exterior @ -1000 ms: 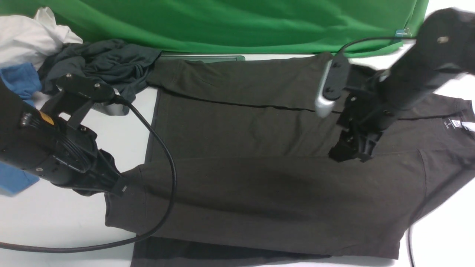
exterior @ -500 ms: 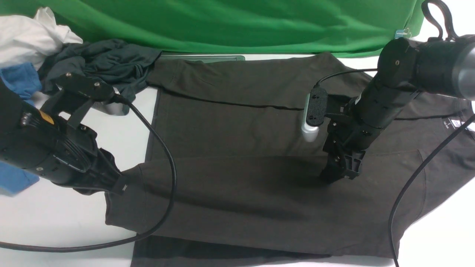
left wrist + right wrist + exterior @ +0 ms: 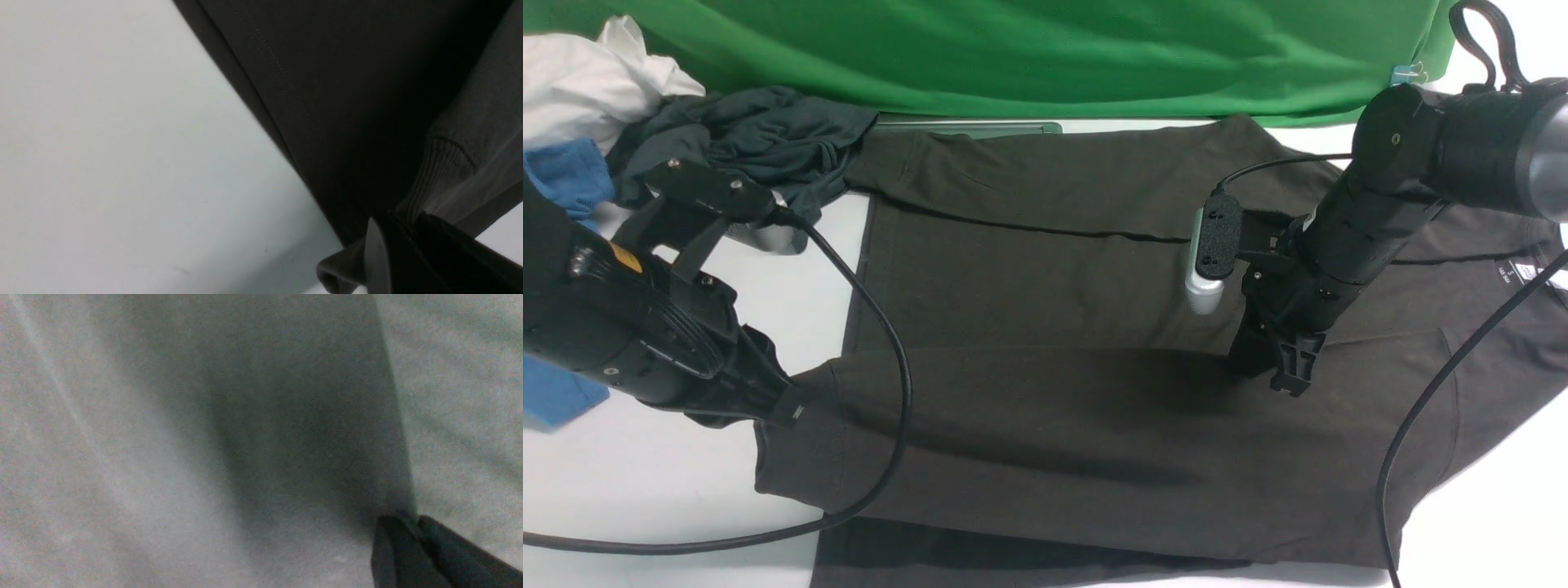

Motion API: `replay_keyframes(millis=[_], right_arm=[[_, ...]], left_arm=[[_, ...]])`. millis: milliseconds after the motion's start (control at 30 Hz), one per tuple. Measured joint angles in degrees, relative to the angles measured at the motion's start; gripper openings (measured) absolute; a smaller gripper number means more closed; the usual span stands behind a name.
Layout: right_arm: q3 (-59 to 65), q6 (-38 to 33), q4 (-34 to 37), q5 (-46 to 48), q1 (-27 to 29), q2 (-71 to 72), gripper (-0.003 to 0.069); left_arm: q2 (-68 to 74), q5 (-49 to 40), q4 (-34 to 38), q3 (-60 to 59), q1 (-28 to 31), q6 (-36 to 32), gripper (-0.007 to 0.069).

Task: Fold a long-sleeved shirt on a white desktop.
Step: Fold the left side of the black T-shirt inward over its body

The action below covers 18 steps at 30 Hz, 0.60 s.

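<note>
The long-sleeved shirt (image 3: 1054, 278) lies spread on the white desktop (image 3: 645, 482), dark brownish-black, with one sleeve (image 3: 1094, 433) laid across its body. My left gripper (image 3: 788, 411) is shut on that sleeve's ribbed cuff (image 3: 443, 163) at the shirt's left edge. In the left wrist view the left gripper (image 3: 408, 220) pinches the cuff above the desktop (image 3: 122, 143). My right gripper (image 3: 1274, 371) is pressed down on the same sleeve near the shoulder. The right wrist view shows the right gripper (image 3: 410, 522) shut on a raised ridge of shirt fabric (image 3: 163, 457).
A dark teal-grey garment (image 3: 760, 139), a white cloth (image 3: 588, 82) and a blue garment (image 3: 568, 175) are piled at the back left. The green backdrop (image 3: 1045, 49) hangs behind. A black cable (image 3: 894, 367) loops over the shirt's left side; another (image 3: 1429, 408) hangs on the right.
My right arm came down from above the shirt onto the sleeve, and its jaws went from open to shut on the fabric. The left arm has held still.
</note>
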<state>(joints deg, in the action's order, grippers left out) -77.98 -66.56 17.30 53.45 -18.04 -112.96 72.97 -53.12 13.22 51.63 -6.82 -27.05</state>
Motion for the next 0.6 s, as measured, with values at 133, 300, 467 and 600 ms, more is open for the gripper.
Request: replay_keyframes(millis=[133, 300, 467, 600], right_arm=[[0.00, 1.97, -2.19, 0.28, 0.00, 1.25, 0.0017], [-0.18, 2.74, -2.72, 0.00, 0.00, 2.31, 0.0016], [-0.24, 2.94, -2.56, -0.75, 0.00, 1.67, 0.0015], [-0.24, 5.72, -2.50, -3.24, 0.00, 0.61, 0.0062]], left_arm=[[0.00, 0.05, 0.14, 0.00, 0.00, 0.00, 0.0037], [0.00, 0.34, 0.14, 0.00, 0.00, 0.00, 0.0037], [0.00, 0.48, 0.14, 0.00, 0.00, 0.00, 0.0037], [0.00, 0.48, 0.21, 0.00, 0.00, 0.09, 0.0037]])
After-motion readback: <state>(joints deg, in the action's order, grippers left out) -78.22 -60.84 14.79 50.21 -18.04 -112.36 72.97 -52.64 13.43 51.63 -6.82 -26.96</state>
